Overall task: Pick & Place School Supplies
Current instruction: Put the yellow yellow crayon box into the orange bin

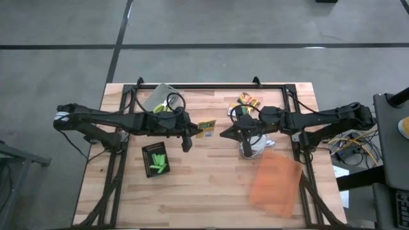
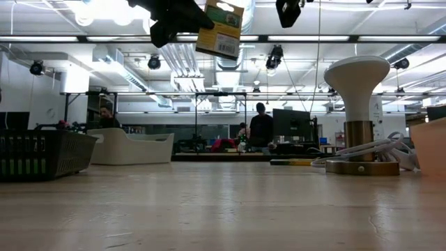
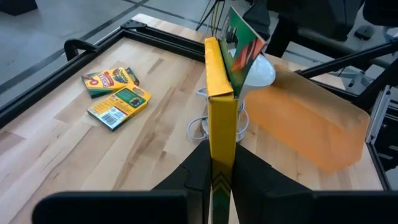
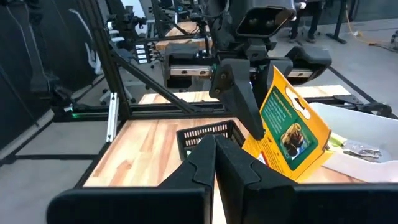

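The left pincer (image 1: 195, 132) gripped a box (image 1: 206, 130) above the tabletop (image 1: 211, 185); the right pincer (image 1: 225, 134) was closed, empty.

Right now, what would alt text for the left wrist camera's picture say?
The left gripper is shut on a yellow crayon box held edge-on above a wooden table. Beyond it, two more crayon boxes lie flat, with a translucent orange sheet across the table from them.

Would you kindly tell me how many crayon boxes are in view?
3: one crayon box held aloft by the left fingers; two more lying together on the table.
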You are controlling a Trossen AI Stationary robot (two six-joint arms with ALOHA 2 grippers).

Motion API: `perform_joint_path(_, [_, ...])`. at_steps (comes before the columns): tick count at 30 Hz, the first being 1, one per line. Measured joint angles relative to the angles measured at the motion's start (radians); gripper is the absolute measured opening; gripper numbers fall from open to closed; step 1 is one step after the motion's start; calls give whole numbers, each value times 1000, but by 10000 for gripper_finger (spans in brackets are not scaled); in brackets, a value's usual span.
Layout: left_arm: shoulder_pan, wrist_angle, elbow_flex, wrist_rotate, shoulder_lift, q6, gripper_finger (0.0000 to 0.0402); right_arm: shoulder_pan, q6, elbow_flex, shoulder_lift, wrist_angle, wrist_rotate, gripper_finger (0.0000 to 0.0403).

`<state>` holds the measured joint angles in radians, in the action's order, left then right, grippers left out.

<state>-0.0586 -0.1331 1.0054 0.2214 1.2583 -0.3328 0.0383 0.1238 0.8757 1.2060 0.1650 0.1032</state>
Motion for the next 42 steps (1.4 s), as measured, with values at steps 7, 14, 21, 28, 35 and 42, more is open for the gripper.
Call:
perform_joint_path(7, [0,1,0,0,0,-2,45,-1,-5,0,0,-1,-1,8])
perform_joint_path(14, [0,3,0,0,0,-3,45,-2,-5,0,0,-2,0,19])
perform_joint_path(21, [0,4,0,0,0,-5,45,-2,-5,-1,0,-4,0,93])
perform_joint_path(28, [0,4,0,1,0,-10,45,-2,-5,-2,0,-4,0,189])
perform_joint_path(35, [0,6,0,1,0,-11,45,-2,-49,-2,0,-4,0,270])
perform_joint_path(42, [0,28,0,1,0,-12,45,-2,-43,-2,0,-4,0,311])
